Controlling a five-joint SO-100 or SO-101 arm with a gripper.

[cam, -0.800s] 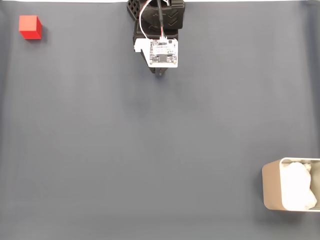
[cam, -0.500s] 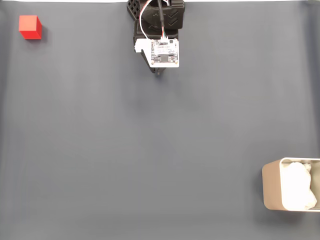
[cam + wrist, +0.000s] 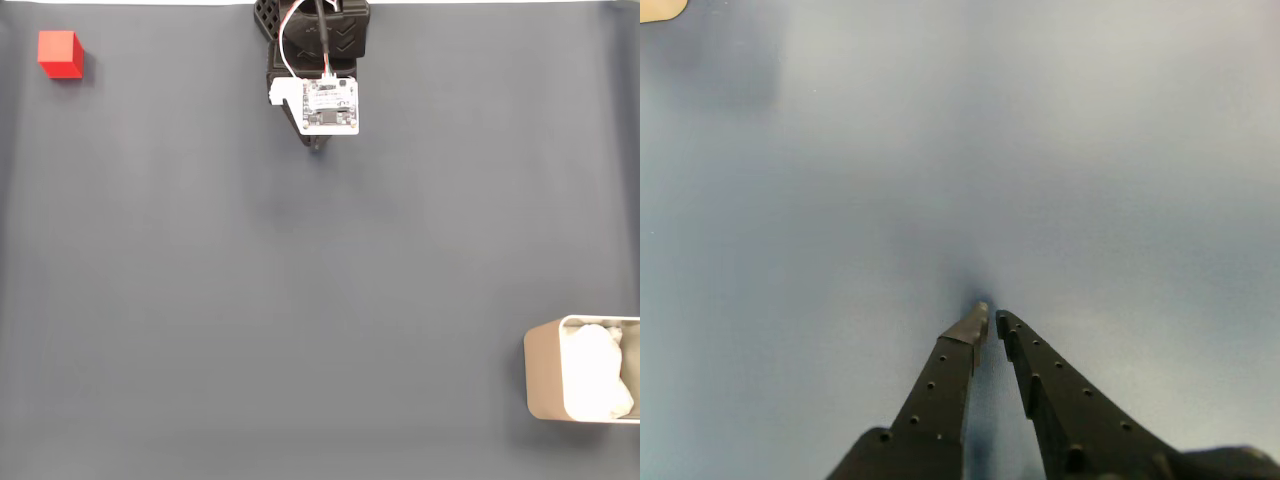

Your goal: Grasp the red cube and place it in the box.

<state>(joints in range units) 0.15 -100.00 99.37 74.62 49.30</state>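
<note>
Fixed view: arm (image 3: 318, 60) at top centre over the dark grey mat (image 3: 300, 300), gripper (image 3: 320, 146) tip poking out under the white board (image 3: 326, 106). Red cube (image 3: 60, 53) sits in the top-left corner, well apart from the arm. Box (image 3: 545, 370) at the lower right edge, white padding (image 3: 597, 372) inside. Wrist view: fingers (image 3: 950, 365) nearly together, tips just apart, nothing between them, bare mat below.

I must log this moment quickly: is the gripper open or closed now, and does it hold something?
Gripper: closed, fingertips nearly touching, holding nothing.
</note>
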